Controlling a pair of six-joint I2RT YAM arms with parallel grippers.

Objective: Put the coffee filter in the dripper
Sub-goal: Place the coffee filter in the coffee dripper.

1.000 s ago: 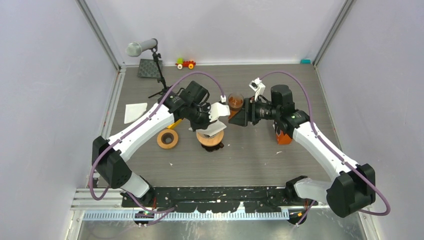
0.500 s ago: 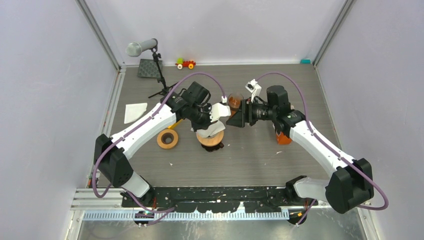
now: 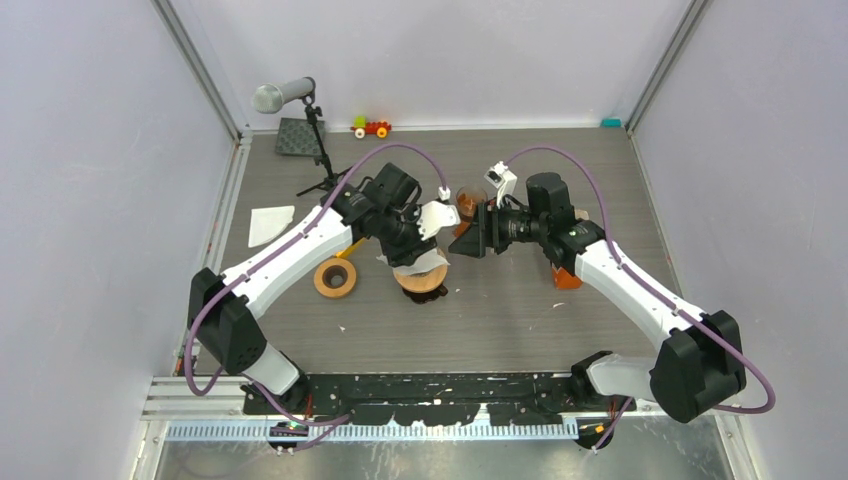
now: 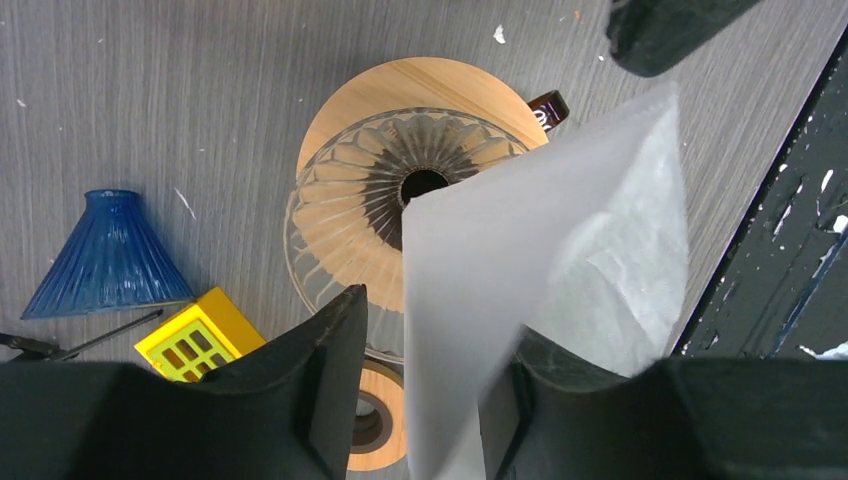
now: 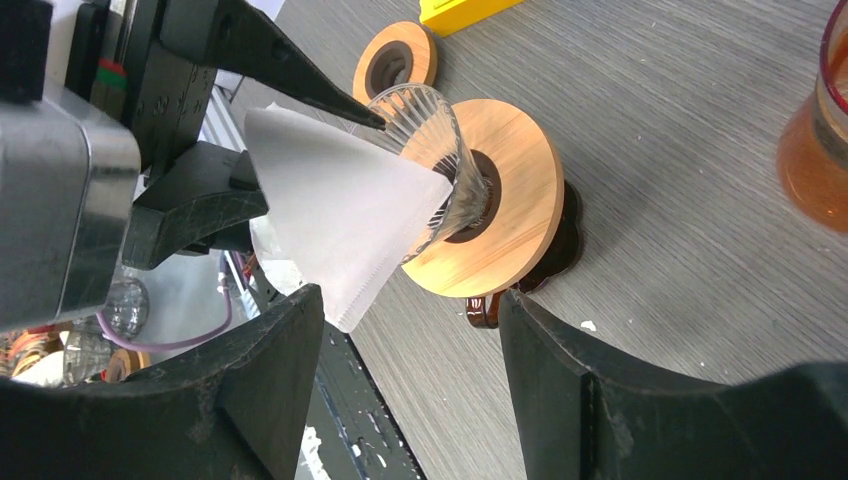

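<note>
The filter [image 5: 335, 215] is a white, matte paper cone with a crimped seam along one edge. It leans tilted, with its narrow end tucked into the dripper's mouth and its wide end sticking out past the rim. The dripper [image 4: 350, 195] is clear ribbed glass, fluted like a flower, and sits on a round pale wooden disc [image 5: 510, 190].

My left gripper [image 4: 430, 330] hangs right over the dripper. Its black fingers [image 4: 325, 380] are parted with the paper between them, and a gap shows on one side, so they are not pinching. My right gripper [image 5: 410, 300] is beside the dripper, spread wide with nothing in it.

Only the left wrist view looks straight down the dripper's centre hole. It also shows a blue ribbed glass cone [image 4: 105, 255] and a yellow slotted block [image 4: 195, 340] near the dripper. Only the right wrist view shows the dripper side-on, with a dark glossy piece under the disc and an orange tumbler [image 5: 815, 150] well apart from it. A wooden ring [image 5: 395, 60] lies just beside the dripper. From the top camera the filter is mostly hidden under the left gripper.
</note>
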